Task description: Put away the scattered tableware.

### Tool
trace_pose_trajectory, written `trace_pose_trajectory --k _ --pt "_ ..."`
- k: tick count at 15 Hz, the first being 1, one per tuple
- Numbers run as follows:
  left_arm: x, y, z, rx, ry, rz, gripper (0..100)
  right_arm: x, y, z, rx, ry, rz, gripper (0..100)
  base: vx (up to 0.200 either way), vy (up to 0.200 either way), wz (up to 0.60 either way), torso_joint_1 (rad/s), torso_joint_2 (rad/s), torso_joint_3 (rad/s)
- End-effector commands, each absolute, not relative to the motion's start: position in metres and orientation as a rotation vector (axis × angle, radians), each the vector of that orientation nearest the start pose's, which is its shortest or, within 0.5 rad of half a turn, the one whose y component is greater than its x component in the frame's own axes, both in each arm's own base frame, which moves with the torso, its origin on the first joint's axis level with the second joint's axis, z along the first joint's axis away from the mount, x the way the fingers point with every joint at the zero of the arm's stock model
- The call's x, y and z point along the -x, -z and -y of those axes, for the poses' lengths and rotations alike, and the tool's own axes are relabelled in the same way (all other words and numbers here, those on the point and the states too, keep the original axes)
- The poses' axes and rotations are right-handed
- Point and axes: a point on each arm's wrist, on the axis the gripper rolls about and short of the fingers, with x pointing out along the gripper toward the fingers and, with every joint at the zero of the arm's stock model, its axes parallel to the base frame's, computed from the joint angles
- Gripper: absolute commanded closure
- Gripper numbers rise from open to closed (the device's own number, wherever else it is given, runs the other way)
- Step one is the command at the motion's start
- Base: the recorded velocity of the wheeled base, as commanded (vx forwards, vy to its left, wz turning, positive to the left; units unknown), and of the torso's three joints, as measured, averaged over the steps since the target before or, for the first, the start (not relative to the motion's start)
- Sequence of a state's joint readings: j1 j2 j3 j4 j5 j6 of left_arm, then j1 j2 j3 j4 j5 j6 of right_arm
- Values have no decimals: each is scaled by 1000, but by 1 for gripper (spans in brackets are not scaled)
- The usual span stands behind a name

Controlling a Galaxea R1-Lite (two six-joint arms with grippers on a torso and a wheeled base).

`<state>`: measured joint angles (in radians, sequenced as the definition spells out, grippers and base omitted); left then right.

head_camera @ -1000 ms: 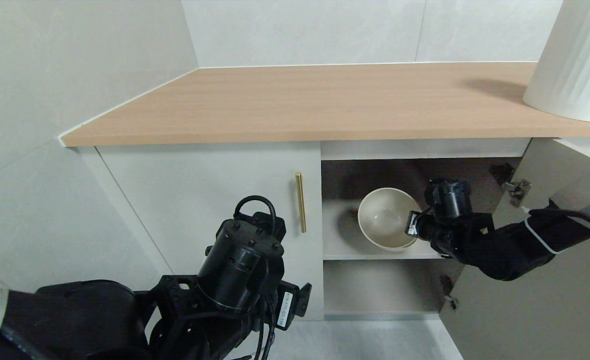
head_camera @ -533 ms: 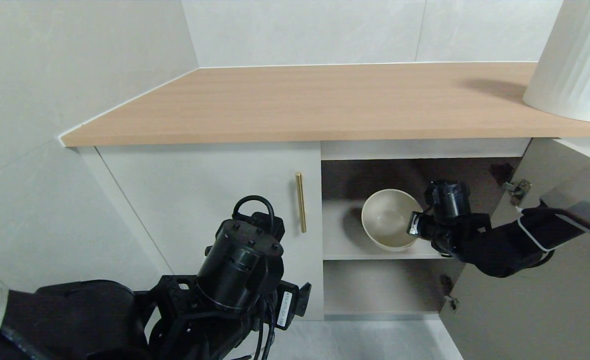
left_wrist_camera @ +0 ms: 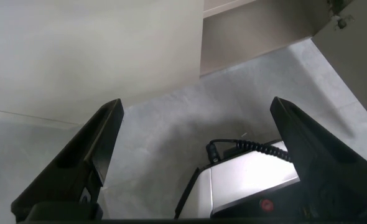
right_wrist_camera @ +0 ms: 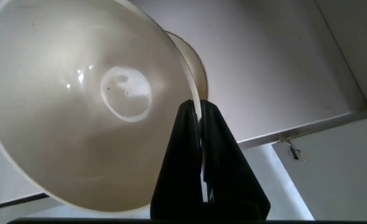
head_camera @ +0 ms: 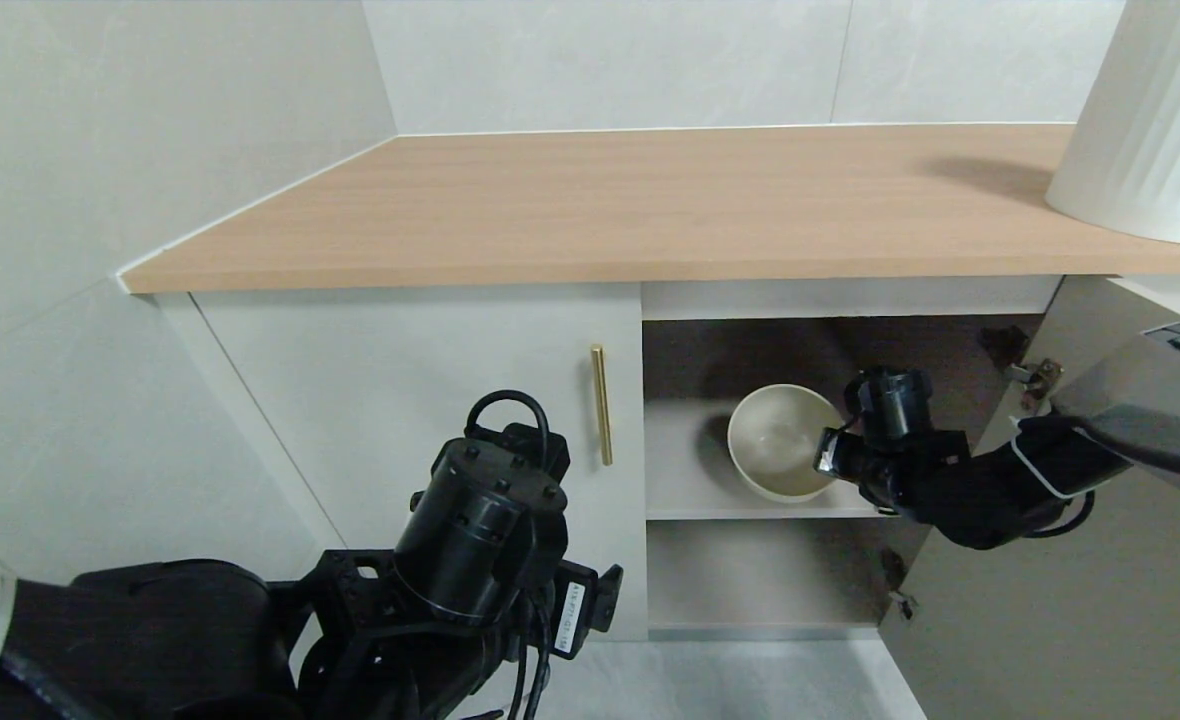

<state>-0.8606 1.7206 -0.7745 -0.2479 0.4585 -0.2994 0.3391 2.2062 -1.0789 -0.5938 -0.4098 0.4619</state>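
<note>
A cream bowl point(head_camera: 780, 440) hangs tilted inside the open cabinet, just over the middle shelf point(head_camera: 685, 480). My right gripper point(head_camera: 827, 452) is shut on the bowl's rim at its right side. In the right wrist view the two black fingers point(right_wrist_camera: 193, 134) pinch the rim of the bowl point(right_wrist_camera: 90, 93), whose inside faces the camera. My left gripper point(left_wrist_camera: 193, 127) is open low in front of the closed left door, with floor and a white-and-black device with a coiled cable in view between its fingers point(left_wrist_camera: 90, 155). The left arm point(head_camera: 480, 520) sits low in the head view.
The closed left door carries a brass handle point(head_camera: 600, 404). The right door point(head_camera: 1080, 520) stands swung open at the right. A wooden countertop point(head_camera: 630, 200) runs above, with a white ribbed container point(head_camera: 1150, 130) at its right end. A lower compartment point(head_camera: 760, 575) lies under the shelf.
My right gripper has carried the bowl a little deeper into the cabinet and lower toward the shelf. The left arm has not moved.
</note>
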Motion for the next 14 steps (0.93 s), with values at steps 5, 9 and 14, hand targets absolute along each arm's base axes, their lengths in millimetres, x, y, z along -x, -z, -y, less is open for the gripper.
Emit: trace_pose_trajectory --k 5,9,14 --pt "-193 -134 209 -142 295 -603 0 -391 -57 -125 -253 192 -482 100 0 0 0 0 0 0" --pt "-193 -135 209 -140 295 -602 0 -391 -55 -126 -250 192 -485 100 0 0 0 0 0 0" --pt "-193 -135 209 -140 294 -602 0 -392 -53 -126 -249 193 -488 100 0 0 0 0 0 0"
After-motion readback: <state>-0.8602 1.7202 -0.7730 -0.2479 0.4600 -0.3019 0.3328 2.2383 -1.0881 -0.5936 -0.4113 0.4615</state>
